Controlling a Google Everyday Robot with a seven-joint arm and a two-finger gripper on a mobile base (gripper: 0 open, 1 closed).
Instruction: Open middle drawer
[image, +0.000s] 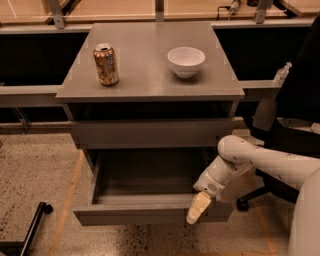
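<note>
Middle drawer (145, 216) pulled well out, gripper (198, 208) at its front panel.
It stood open just below the top front (150, 133), drawn far forward of the cabinet (150, 85), with its dark inside in view. The opening looked essentially done, and at most a little more pull and a withdrawal seemed left. The gripper sat against the right part of the panel; whether it was clamped there or released could not be told. A can (106, 64) and a bowl (186, 61) stood on top.

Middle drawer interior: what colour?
Dark grey inside the middle drawer, camera view; gripper at its front panel.
</note>
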